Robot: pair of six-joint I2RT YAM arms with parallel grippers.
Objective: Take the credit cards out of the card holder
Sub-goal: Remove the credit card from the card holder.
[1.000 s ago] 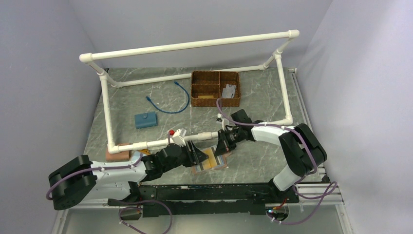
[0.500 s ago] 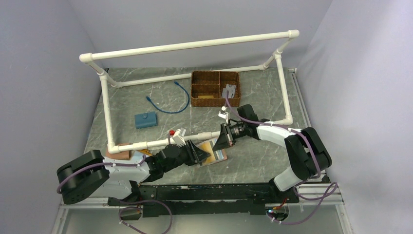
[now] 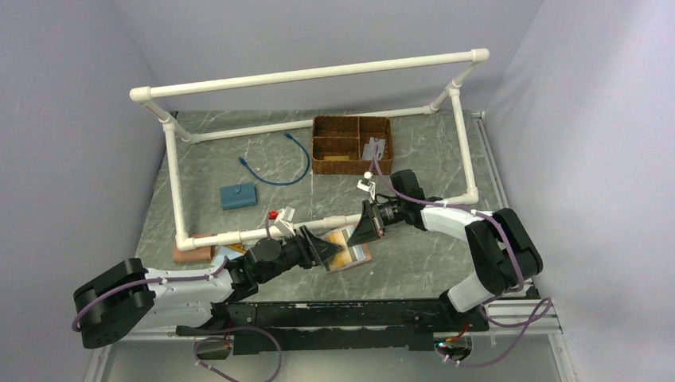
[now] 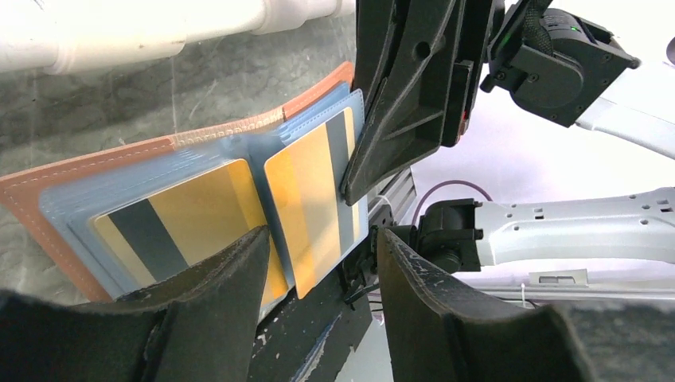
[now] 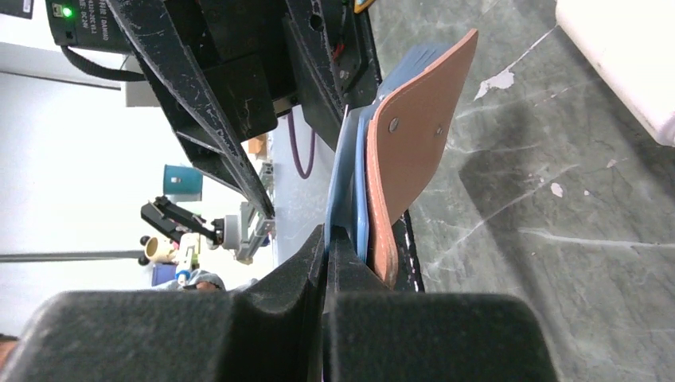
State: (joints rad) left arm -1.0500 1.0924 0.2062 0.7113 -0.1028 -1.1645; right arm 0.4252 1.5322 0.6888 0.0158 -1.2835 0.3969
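The left gripper (image 4: 322, 239) is spread about one of two yellowish-tan credit cards (image 4: 199, 211) lodged in the open reddish-brown leather card holder (image 5: 414, 135), whose blue lining is pinched by the right gripper (image 5: 328, 239). Beyond, a grey flat piece (image 3: 374, 149) is kept in the brown woven basket (image 3: 315, 145).

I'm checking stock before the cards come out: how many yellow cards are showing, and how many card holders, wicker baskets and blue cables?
yellow cards: 2
card holder: 1
wicker basket: 1
blue cable: 1
Total: 5
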